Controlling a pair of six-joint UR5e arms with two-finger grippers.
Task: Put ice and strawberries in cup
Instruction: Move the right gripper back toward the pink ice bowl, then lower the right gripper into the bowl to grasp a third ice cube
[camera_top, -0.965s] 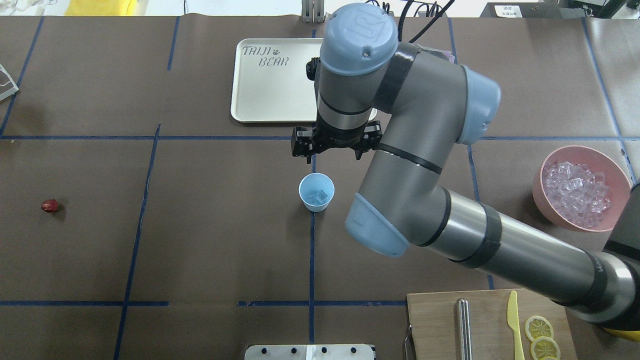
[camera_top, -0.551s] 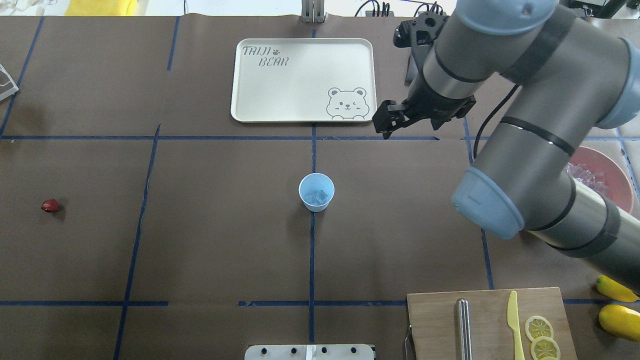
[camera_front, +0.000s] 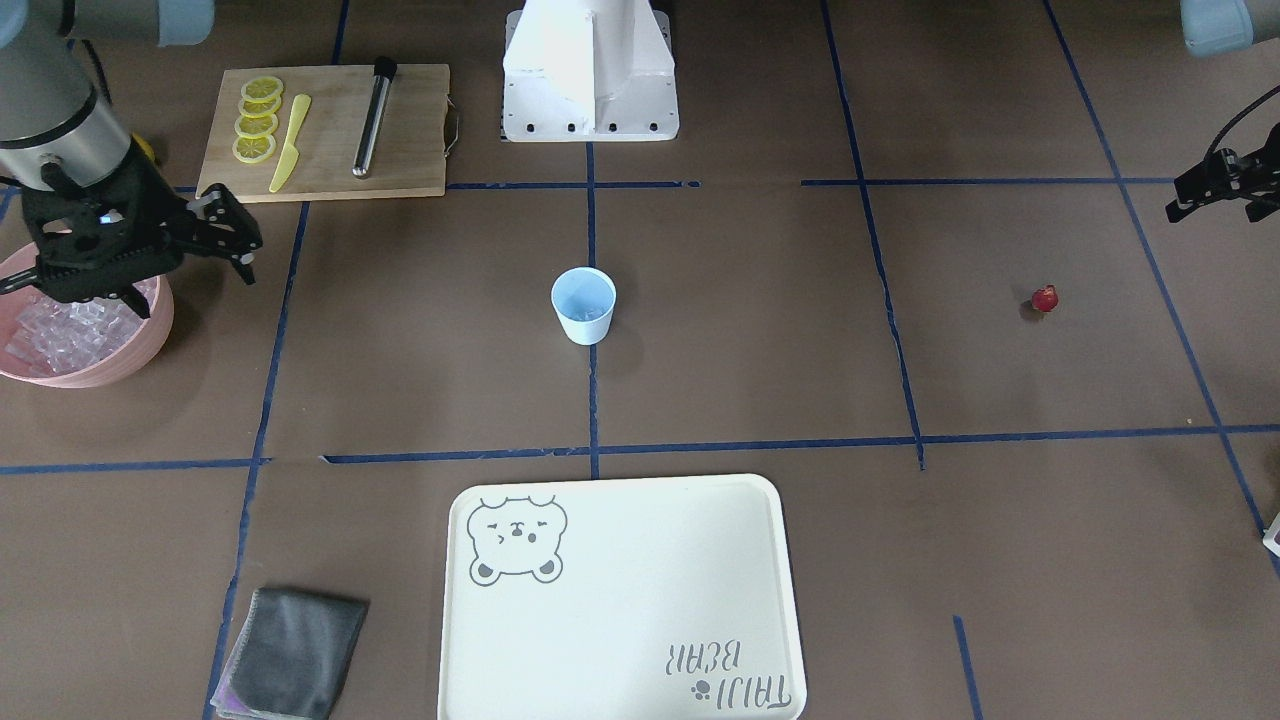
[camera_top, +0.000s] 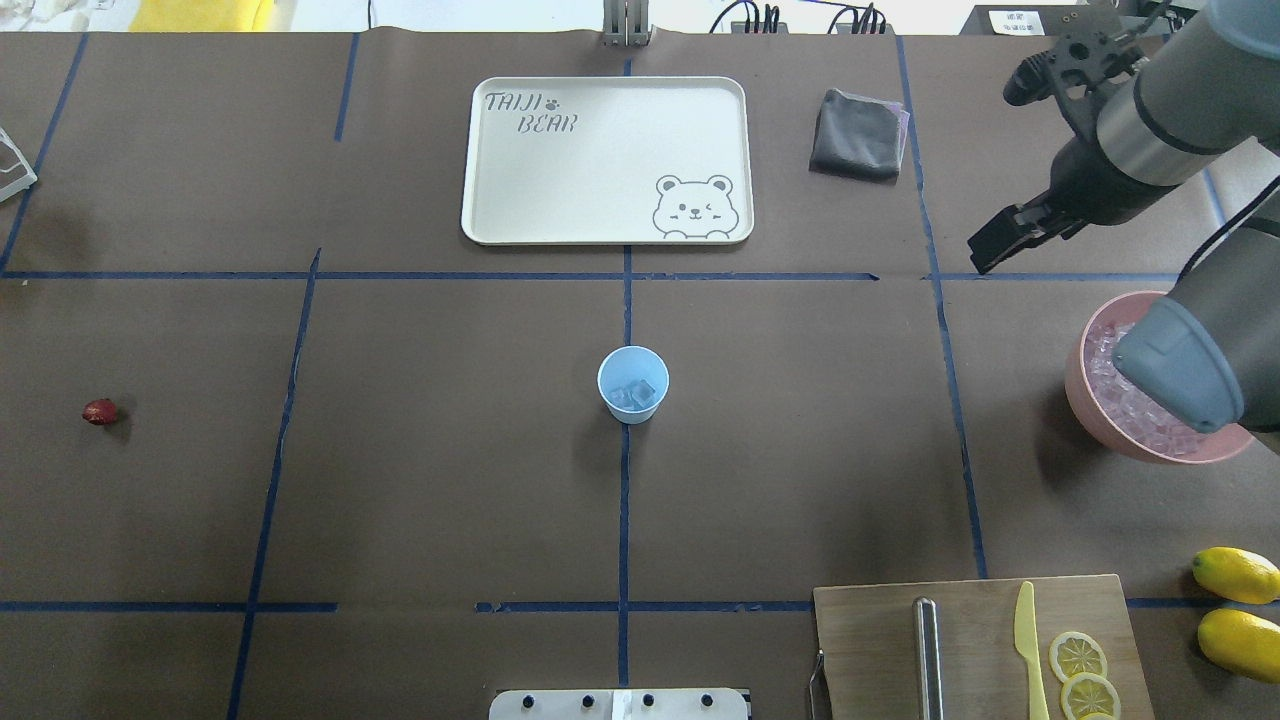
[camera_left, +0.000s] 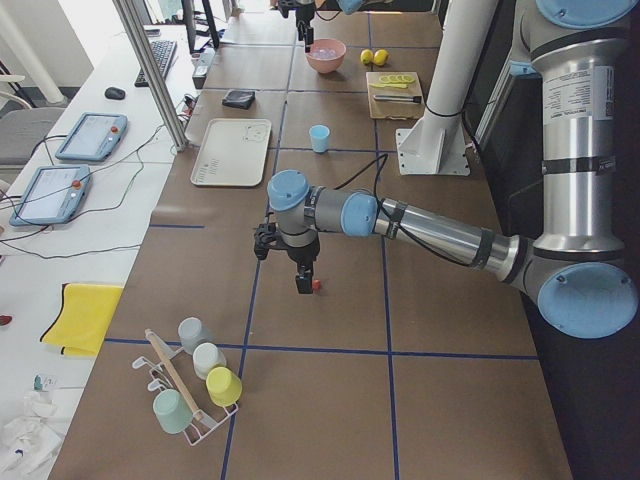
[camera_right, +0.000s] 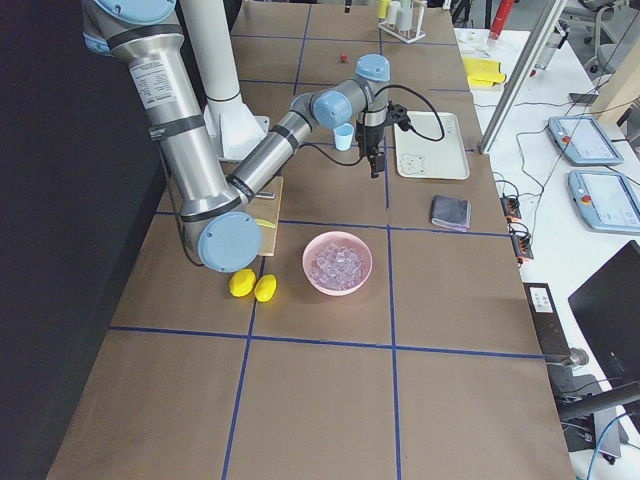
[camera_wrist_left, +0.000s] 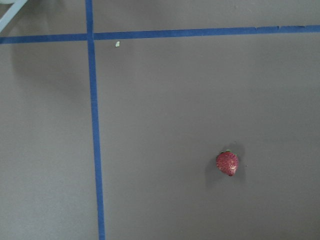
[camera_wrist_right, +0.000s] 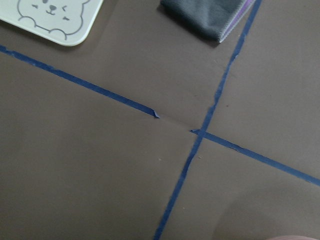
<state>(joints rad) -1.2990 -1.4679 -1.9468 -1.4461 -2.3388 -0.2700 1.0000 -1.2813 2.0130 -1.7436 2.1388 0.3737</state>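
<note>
Some clear, glassy ice cubes (camera_top: 634, 394) sit inside the tapered pale-blue plastic cup (camera_top: 606, 378) at mid-table, well left of the right gripper (camera_front: 120, 275), which hangs spread wide near the round pink bowl (camera_top: 1075, 385). One glossy red strawberry (camera_top: 100, 411) lies on matte brown paper (camera_top: 400, 450) far left, close by the left gripper (camera_left: 303, 285), whose opening I cannot make out

The right arm reaches forward on the right side with its wrist turned down. The right gripper (camera_front: 128, 282) hangs with jaws spread wide, holding nothing. The left arm stretches far out to the left, and the left gripper (camera_left: 298, 270) points down above the worktop, jaw spacing unclear.
</note>
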